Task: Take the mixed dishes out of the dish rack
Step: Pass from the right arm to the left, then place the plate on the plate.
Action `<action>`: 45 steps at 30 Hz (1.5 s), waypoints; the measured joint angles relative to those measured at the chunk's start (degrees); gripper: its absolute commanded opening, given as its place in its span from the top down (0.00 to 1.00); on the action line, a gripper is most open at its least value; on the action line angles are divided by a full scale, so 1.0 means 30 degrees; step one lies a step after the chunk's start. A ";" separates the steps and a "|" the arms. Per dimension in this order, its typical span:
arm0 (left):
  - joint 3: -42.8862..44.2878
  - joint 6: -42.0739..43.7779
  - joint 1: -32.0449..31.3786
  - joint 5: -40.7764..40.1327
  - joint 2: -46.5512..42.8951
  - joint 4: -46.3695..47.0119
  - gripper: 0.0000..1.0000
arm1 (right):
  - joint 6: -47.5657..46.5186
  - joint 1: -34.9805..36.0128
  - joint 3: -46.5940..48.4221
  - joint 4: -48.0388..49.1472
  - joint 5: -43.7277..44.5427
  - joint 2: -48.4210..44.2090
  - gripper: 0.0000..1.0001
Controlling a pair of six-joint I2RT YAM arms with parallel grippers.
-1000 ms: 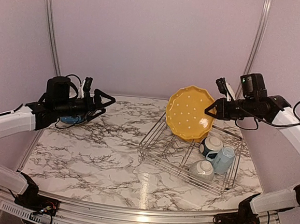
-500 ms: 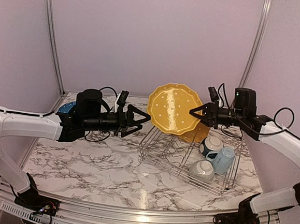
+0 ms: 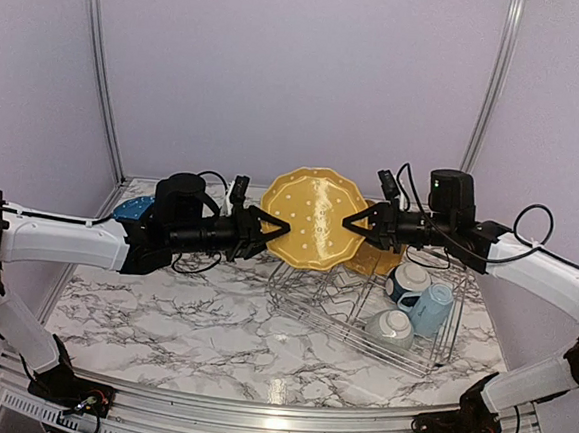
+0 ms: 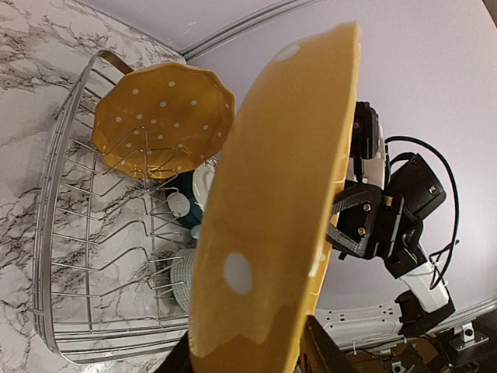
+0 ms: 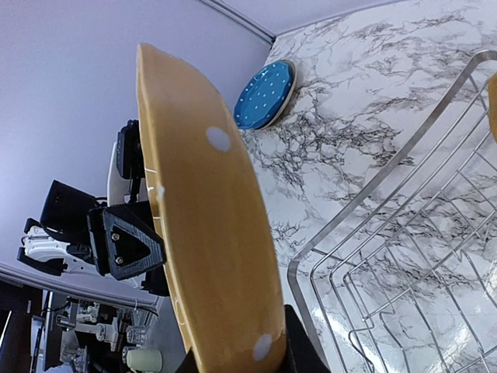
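The yellow plate (image 3: pixel 314 218) stands on edge in mid-air over the left end of the rack (image 3: pixel 345 333), the right gripper (image 3: pixel 352 223) pinching its right rim and the left gripper (image 3: pixel 263 230) straddling the opposite rim, clamped or not unclear.

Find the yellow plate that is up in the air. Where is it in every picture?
Top external: yellow plate in the centre.
Left wrist: yellow plate edge-on, huge, down the middle.
Right wrist: yellow plate edge-on, huge, left of centre.
Shared landmark: dish rack, seen in all three.
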 measured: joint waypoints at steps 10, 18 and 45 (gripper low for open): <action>-0.0146 -0.0284 0.0095 -0.0954 -0.0015 0.0124 0.88 | 0.0954 0.0364 0.0000 0.0787 0.0772 0.0175 1.00; -0.0634 -0.0758 0.0284 -0.0619 -0.0022 0.1770 1.00 | 0.1151 0.0437 -0.0007 0.1202 0.1275 0.0044 0.82; -0.6703 -0.2594 0.7584 -0.6419 -1.1060 -0.7570 1.00 | -0.5923 0.0415 0.2914 -0.5923 0.9107 -0.1625 0.17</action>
